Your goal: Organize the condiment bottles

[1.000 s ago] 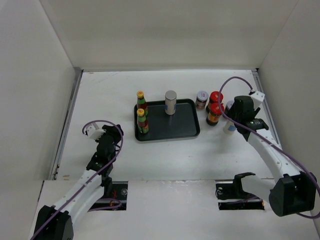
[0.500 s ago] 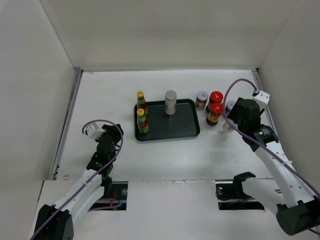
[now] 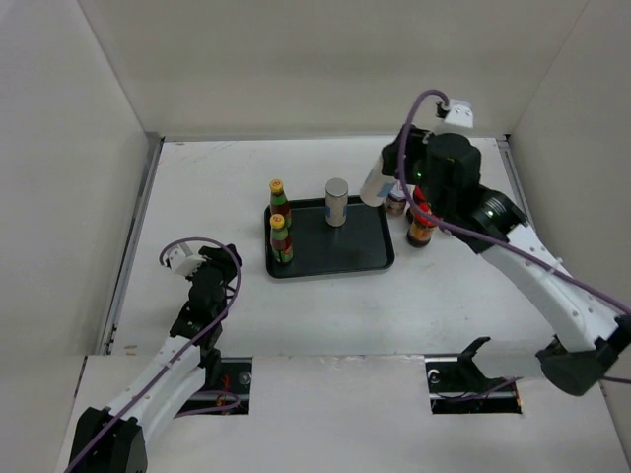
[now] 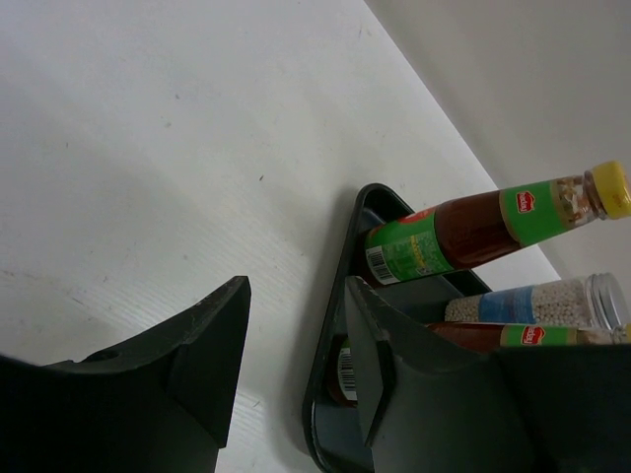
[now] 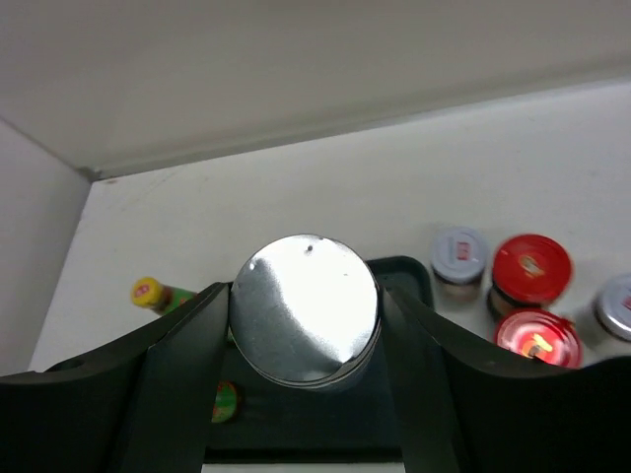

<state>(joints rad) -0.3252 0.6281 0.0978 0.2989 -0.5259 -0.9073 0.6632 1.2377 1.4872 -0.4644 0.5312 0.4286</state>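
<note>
My right gripper [image 3: 378,183] is shut on a silver-lidded shaker [image 3: 374,186] with a white body and holds it in the air over the back right corner of the black tray [image 3: 357,258]. In the right wrist view its silver lid [image 5: 304,307] sits between my fingers. Two yellow-capped sauce bottles [image 3: 278,198] [image 3: 281,239] and a silver-lidded shaker [image 3: 337,201] stand on the tray. Two red-lidded jars [image 5: 531,268] [image 5: 532,335] and two silver-lidded jars [image 5: 459,254] [image 5: 619,305] stand right of the tray. My left gripper [image 3: 223,264] is open and empty, left of the tray.
White walls close in the table at the left, back and right. The left wrist view shows the tray's near left corner [image 4: 330,325] just beyond my open fingers, with a sauce bottle [image 4: 473,222] behind it.
My right gripper has lifted the silver-lidded shaker from the table's right side and carried it up and left, over the tray's back right corner. The left arm has barely moved.
</note>
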